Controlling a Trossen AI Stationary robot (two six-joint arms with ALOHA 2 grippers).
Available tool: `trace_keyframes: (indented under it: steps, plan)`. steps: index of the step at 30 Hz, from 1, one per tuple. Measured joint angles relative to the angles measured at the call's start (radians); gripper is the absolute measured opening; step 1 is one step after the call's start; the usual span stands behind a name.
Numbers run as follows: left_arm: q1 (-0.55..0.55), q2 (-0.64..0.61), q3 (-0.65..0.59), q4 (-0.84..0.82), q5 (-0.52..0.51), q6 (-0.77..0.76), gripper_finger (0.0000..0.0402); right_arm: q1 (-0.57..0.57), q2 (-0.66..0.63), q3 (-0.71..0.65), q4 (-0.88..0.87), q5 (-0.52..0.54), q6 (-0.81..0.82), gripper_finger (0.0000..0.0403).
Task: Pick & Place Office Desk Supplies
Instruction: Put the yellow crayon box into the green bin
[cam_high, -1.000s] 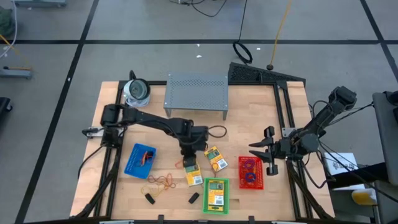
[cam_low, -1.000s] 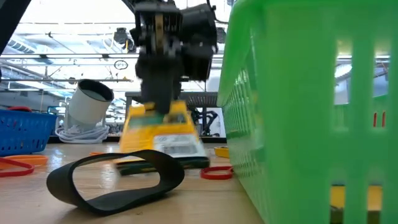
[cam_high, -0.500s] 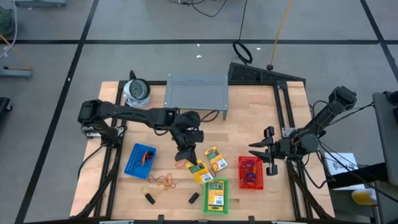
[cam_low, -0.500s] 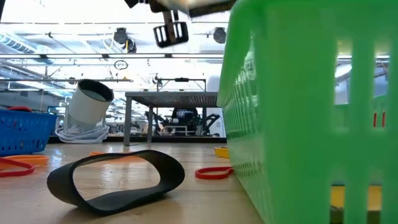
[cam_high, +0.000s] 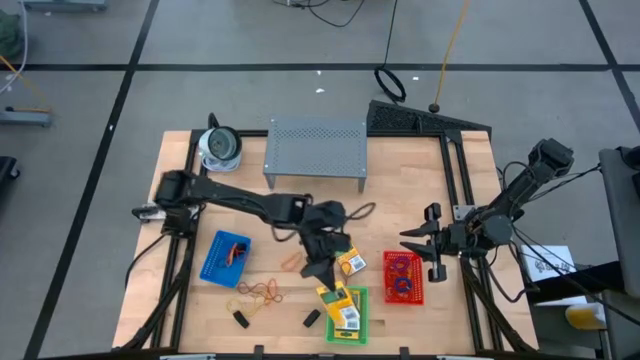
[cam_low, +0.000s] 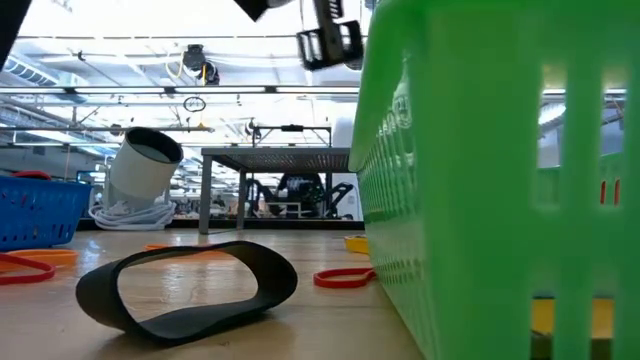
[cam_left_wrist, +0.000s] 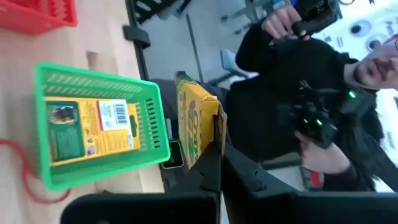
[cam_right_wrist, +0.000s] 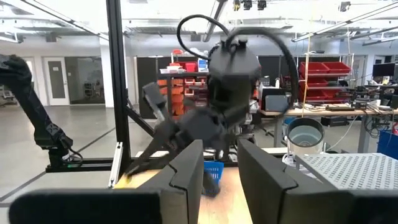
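Observation:
My left gripper (cam_high: 322, 272) is shut on a yellow crayon box (cam_high: 334, 297) and holds it over the green basket (cam_high: 364, 312) near the table's front edge. Another crayon box (cam_left_wrist: 93, 124) lies flat in that basket. A third one (cam_high: 348, 262) lies on the table beside the red basket (cam_high: 403, 277). Rubber-band loops (cam_high: 262, 292) and two black clips (cam_high: 241, 318) (cam_high: 311, 318) lie on the wood to the left. My right gripper (cam_high: 418, 243) waits open at the right, above the table, with nothing between its fingers. My left gripper pinches one end of the crayon box (cam_left_wrist: 198, 158) between its two fingers, on the broad faces. One finger (cam_left_wrist: 219, 140) shows on each side of the box's end. The box sticks out past the fingertips, lifted clear above the green basket's edge.
A blue basket (cam_high: 225, 258) stands at the left. The grey perforated shelf (cam_high: 315, 147) and a round white-grey object (cam_high: 220, 147) stand at the back. A wide black band loop (cam_low: 190, 290) lies close to the low camera. A person stands beyond the table's near edge in the left wrist view.
My left gripper has lifted the crayon box off the table and carried it toward the near edge and a little to the right, over the green basket. The wrist has turned and tipped up. The box has risen out of the low view.

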Motion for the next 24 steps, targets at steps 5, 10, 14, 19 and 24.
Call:
trace_keyframes:
  steps: [5,10,14,19,24]
  plan:
    - [0.001,0.145,0.189,-0.219,0.048,0.105,0.0001,0.000,0.000,0.000,0.000,-0.002,0.010,0.0089]
    - [0.011,0.261,0.332,-0.469,0.000,0.242,0.0001,0.000,0.000,0.000,-0.001,-0.003,0.010,0.0089]
    - [0.014,0.307,0.365,-0.487,-0.011,0.256,0.0000,0.000,0.000,0.000,-0.009,-0.002,0.008,0.0089]
    - [0.000,0.319,0.363,-0.489,-0.027,0.252,0.0000,0.000,0.000,0.000,-0.023,-0.003,0.006,0.0089]
    - [-0.028,0.320,0.363,-0.443,-0.042,0.231,0.0000,0.000,0.000,0.000,-0.025,-0.003,-0.001,0.0089]
